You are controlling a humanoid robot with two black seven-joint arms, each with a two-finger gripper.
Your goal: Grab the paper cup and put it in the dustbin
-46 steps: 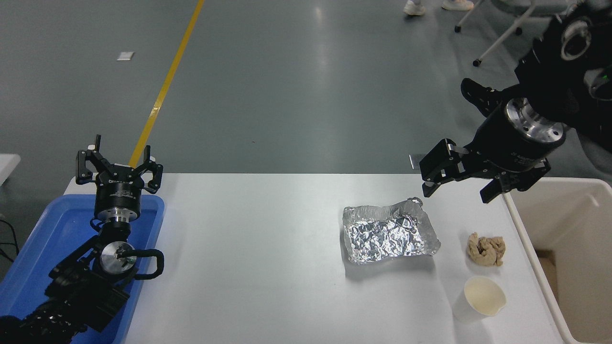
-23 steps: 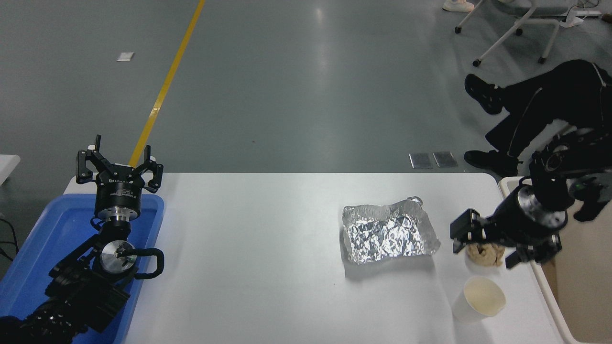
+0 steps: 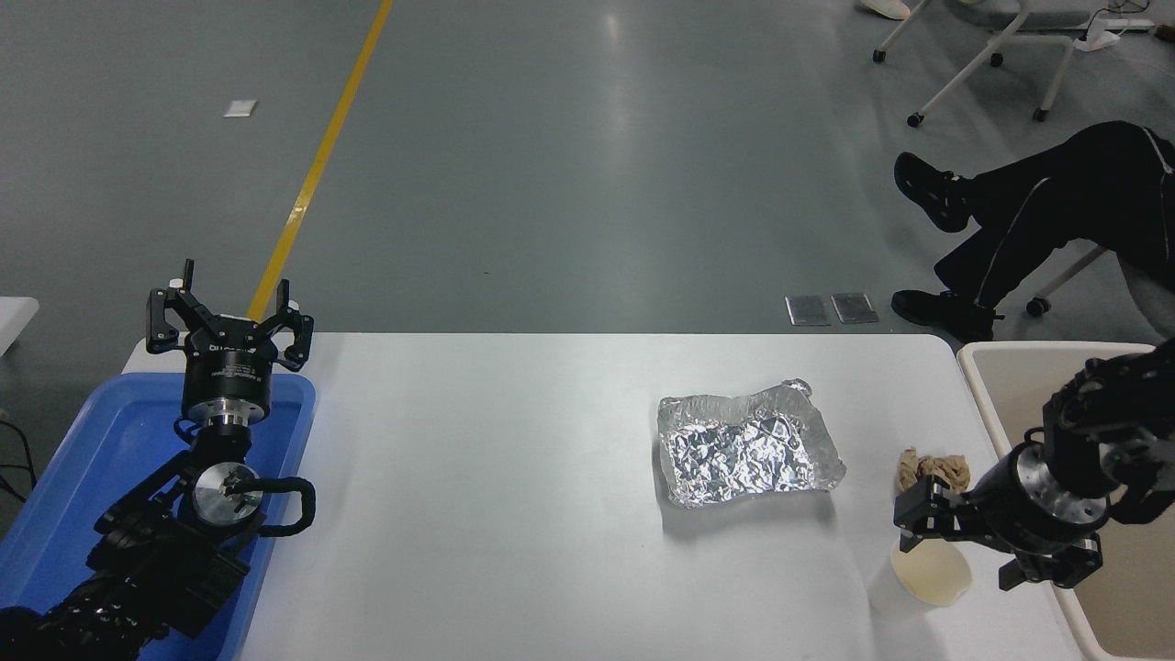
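The paper cup (image 3: 925, 580) stands upright near the table's front right corner, its cream inside showing. My right gripper (image 3: 979, 549) is open and still some way above the cup, moving down, one finger over its far rim and the other to its right. It partly covers the cup's far rim. The dustbin (image 3: 993, 369), a cream bin, stands just off the table's right edge behind the right arm. My left gripper (image 3: 226, 310) is open and parked over the blue tray (image 3: 83, 459) at the lower left.
A crumpled sheet of silver foil (image 3: 745, 450) lies right of the table's middle. A crumpled tan paper wad (image 3: 934, 468) lies just behind the cup. A seated person's legs (image 3: 1037, 207) and a chair base are on the floor at the top right.
My right gripper has come down from high above the table's far right, past the tan wad, to above the paper cup. The cup, foil and left arm have not moved.
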